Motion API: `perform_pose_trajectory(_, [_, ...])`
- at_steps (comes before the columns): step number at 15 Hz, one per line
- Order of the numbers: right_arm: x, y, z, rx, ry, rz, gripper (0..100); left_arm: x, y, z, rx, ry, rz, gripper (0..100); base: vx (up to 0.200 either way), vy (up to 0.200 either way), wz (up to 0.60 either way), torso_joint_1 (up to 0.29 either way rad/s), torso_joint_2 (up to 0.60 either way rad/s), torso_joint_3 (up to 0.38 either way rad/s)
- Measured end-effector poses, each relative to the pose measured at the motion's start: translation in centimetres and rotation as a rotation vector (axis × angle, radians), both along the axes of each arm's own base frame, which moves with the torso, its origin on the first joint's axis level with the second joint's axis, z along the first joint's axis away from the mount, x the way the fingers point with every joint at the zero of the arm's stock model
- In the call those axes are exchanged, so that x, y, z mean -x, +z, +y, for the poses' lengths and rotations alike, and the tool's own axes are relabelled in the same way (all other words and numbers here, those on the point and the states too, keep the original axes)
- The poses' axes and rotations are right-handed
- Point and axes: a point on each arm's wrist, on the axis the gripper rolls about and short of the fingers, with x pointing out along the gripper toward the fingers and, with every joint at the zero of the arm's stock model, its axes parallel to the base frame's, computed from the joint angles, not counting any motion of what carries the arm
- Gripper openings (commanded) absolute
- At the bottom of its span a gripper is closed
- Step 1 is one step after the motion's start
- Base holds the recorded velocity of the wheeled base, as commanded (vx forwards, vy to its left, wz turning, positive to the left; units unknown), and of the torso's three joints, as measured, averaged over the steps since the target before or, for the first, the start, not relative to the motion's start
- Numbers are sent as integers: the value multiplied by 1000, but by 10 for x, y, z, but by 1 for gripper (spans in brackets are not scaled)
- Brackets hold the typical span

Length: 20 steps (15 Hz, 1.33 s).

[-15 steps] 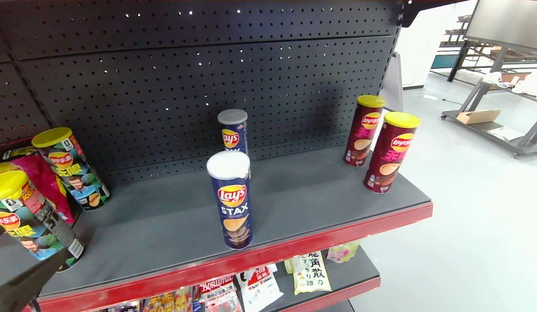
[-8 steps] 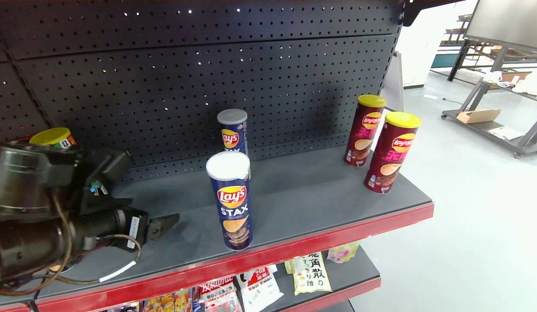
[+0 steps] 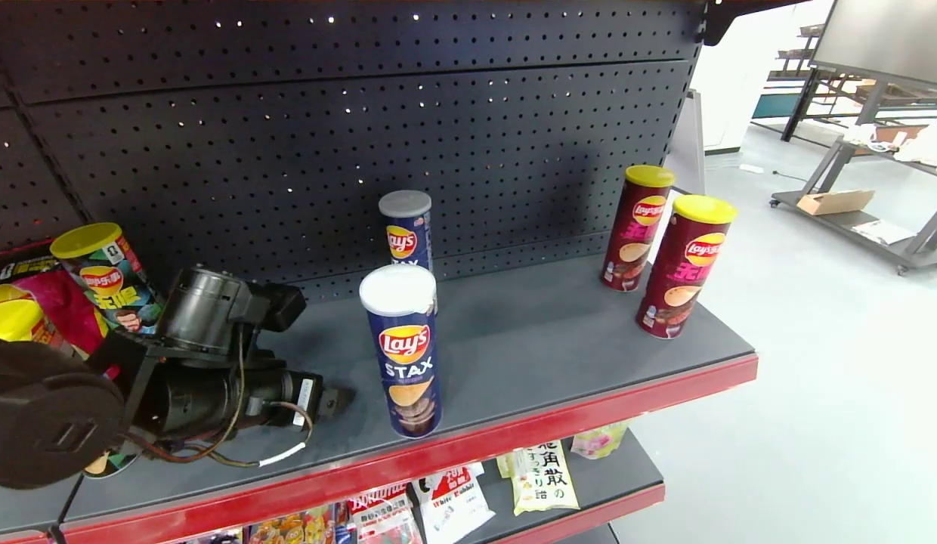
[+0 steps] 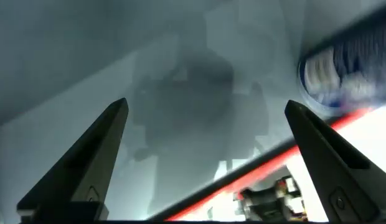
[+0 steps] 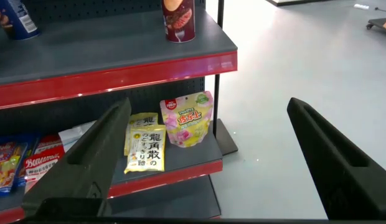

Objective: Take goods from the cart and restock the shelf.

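On the dark grey metal shelf board with a red front edge (image 3: 529, 340), a navy blue cylindrical chip can with a white lid (image 3: 401, 349) stands upright near the front, just to the right of the left gripper (image 3: 334, 396) and apart from it. The black left arm lies low and slanting down across the board's left part, its tip pointing at the can's lower half. In the left wrist view the left gripper (image 4: 207, 104) has its two dark fingers spread wide with nothing between them, and the blurred navy can (image 4: 342, 71) sits off to one side. A second navy can with a grey lid (image 3: 406, 227) stands behind the first, by the perforated back panel. Two maroon cans with yellow lids (image 3: 684, 264) stand at the right end. The right gripper (image 5: 208, 102) hangs wide apart and empty before the lower shelf, where a yellow-and-white snack bag (image 5: 146, 149) lies.
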Motion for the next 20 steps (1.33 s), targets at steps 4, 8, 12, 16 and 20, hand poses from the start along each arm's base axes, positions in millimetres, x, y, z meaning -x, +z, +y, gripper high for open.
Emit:
perform_pose_trajectory(4, [0, 0, 0, 0, 0, 0, 100, -10, -12, -5, -10, 2, 42, 100, 0, 0, 0, 0, 0, 0])
perform_pose_trajectory(8, [0, 0, 0, 0, 0, 0, 100, -20, -24, -12, 12, 32, 82, 100, 0, 0, 0, 0, 0, 0])
perform_pose_trajectory(12, [0, 0, 0, 0, 0, 0, 100, -29, -30, -21, 15, 26, 93, 100, 0, 0, 0, 0, 0, 0])
perform_pose_trajectory(16, [0, 0, 0, 0, 0, 0, 100, -35, -32, -27, 14, 16, 95, 100, 0, 0, 0, 0, 0, 0])
perform_pose_trajectory(20, [0, 0, 0, 0, 0, 0, 100, -40, -35, -30, 13, 15, 97, 100, 0, 0, 0, 0, 0, 0])
